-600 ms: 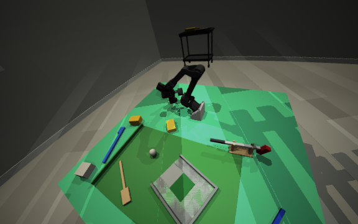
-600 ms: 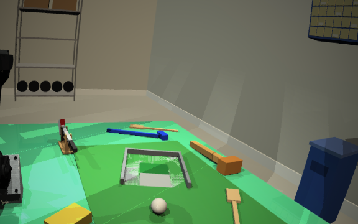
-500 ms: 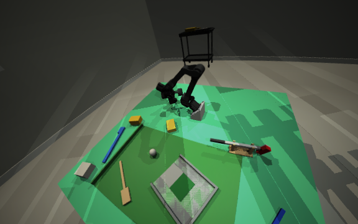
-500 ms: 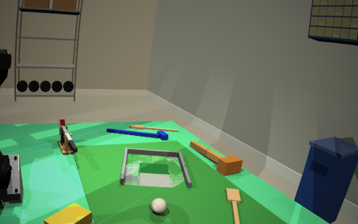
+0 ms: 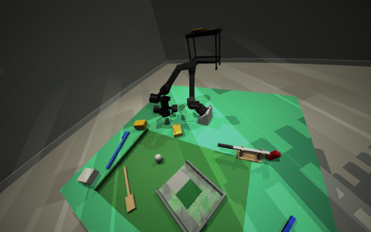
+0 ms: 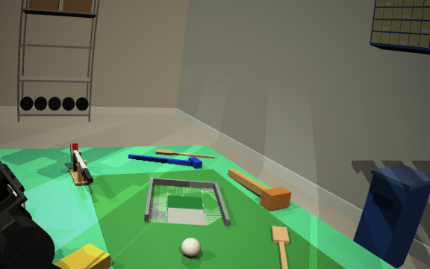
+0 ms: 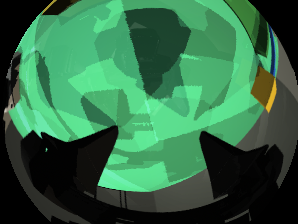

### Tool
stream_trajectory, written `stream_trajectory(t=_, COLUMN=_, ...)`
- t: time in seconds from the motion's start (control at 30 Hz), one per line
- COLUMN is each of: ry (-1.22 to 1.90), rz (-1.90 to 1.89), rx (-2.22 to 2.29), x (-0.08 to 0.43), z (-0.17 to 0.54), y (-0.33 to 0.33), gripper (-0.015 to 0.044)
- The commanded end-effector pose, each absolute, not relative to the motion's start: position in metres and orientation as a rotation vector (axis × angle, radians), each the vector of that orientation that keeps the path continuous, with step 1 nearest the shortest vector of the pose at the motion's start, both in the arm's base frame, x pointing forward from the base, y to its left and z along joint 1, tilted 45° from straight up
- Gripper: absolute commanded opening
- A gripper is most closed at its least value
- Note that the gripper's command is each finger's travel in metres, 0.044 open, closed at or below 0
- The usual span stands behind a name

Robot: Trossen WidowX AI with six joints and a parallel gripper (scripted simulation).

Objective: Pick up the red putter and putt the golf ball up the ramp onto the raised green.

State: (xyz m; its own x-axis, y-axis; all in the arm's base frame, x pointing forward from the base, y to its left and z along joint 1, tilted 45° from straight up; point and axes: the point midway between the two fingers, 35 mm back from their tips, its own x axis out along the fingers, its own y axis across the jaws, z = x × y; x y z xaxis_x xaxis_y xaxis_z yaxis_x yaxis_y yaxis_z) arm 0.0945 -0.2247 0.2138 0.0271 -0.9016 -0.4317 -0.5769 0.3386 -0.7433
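The red putter (image 5: 250,150) (image 6: 80,161) lies across a small wooden stand (image 5: 249,156) (image 6: 78,177). Its red head points away from the ball and its black grip is nearer to it. The white golf ball (image 5: 158,158) (image 6: 190,247) rests on the dark green turf, in front of the pale ramp (image 5: 178,181) (image 6: 186,217). The raised green (image 5: 189,193) (image 6: 185,202) has grey walls around it. My gripper (image 5: 166,113) (image 7: 160,133) is open and empty, low over the mat beside the arm's base, far from the putter. The exterior view does not show its fingers.
Yellow blocks (image 5: 177,129) (image 5: 140,124) (image 6: 84,258) lie between the arm and the turf. A blue club (image 5: 118,149) lies beyond the dark rail (image 5: 121,160). A wooden paddle (image 5: 127,190) (image 6: 280,235), a white block (image 5: 88,176) and an orange mallet (image 6: 275,199) also lie around.
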Motion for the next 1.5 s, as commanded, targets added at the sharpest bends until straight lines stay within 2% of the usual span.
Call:
stream_trajectory(t=0.0, ry=1.518, rz=-0.328, rx=-1.352, x=0.144, z=0.210, y=-0.214, gripper=0.0440)
stream_trajectory(t=0.1, ry=1.377, rz=-0.214, rx=-1.355, x=0.184, z=0.204, y=-0.191, gripper=0.0440)
stream_trajectory(t=0.33, ry=1.295, rz=0.140, rx=-1.384, x=0.264, z=0.162, y=-0.129, gripper=0.0440)
stream_trajectory(t=0.6, ry=1.277, rz=0.544, rx=-1.419, x=0.312, z=0.089, y=-0.011, gripper=0.0440)
stream_trajectory(t=0.87, ry=1.332, rz=0.875, rx=-1.530, x=0.293, z=0.011, y=0.116, gripper=0.0440)
stream_trajectory(t=1.13, ry=1.424, rz=1.085, rx=-1.744, x=0.217, z=-0.069, y=0.210, gripper=0.0440)
stream_trajectory(t=1.23, ry=1.441, rz=1.107, rx=-1.793, x=0.200, z=-0.083, y=0.220, gripper=0.0440)
stream_trajectory(t=1.47, ry=1.441, rz=1.106, rx=-1.793, x=0.204, z=-0.096, y=0.209, gripper=0.0440)
